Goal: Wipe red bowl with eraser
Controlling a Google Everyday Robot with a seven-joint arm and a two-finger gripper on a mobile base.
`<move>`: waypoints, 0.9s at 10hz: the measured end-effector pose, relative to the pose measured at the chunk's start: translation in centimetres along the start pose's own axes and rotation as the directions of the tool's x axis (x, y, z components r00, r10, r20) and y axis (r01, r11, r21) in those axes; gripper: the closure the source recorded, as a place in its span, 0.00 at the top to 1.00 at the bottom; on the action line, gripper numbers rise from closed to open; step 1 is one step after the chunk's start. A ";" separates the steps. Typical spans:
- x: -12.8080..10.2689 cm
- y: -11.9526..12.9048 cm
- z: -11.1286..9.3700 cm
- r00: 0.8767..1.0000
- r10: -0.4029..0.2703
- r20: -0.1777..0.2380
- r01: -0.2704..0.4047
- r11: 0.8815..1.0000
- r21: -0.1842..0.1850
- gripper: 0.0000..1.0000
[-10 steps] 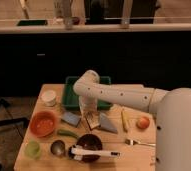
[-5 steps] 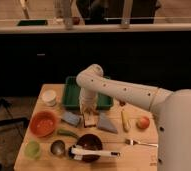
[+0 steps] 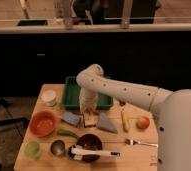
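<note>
**Gripper above the eraser, red bowl off to one side**

The wooden table (image 3: 134, 152) carries everything, and the white arm (image 3: 124, 92) reaches across it from the right of the view, bending down near the table's middle. Behind the fingers, toward the far edge, sits the green tray (image 3: 71, 92). The red bowl (image 3: 43, 123) lies to the left of the fingers in the view, apart from them, with the blue-grey pad (image 3: 70, 118) between. In front of the fingers, toward the near edge, stands the dark maroon bowl (image 3: 88, 144) with a white brush (image 3: 95, 152) laid across it. The grey triangular piece (image 3: 106, 123) lies just right of the fingers. The gripper (image 3: 88, 119) points straight down, its fingers drawn fully together, with the eraser (image 3: 89, 120), the small tan block, directly under them; whether they actually pinch it cannot be told. The small green cup (image 3: 33, 148) stands near the front-left corner, well away.
</note>
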 end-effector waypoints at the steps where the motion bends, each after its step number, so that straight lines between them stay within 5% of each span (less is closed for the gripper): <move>1: 0.2 -0.6 0.0 1.000 0.017 0.018 -0.017 1.000 0.004 0.00; 5: 1.5 -6.7 0.4 0.992 0.101 0.072 -0.106 0.992 0.069 0.00; 8: 1.6 -8.5 0.3 0.968 0.214 0.129 -0.230 0.965 0.127 0.00; 9: 1.6 -8.7 0.3 0.968 0.213 0.128 -0.230 0.965 0.129 0.00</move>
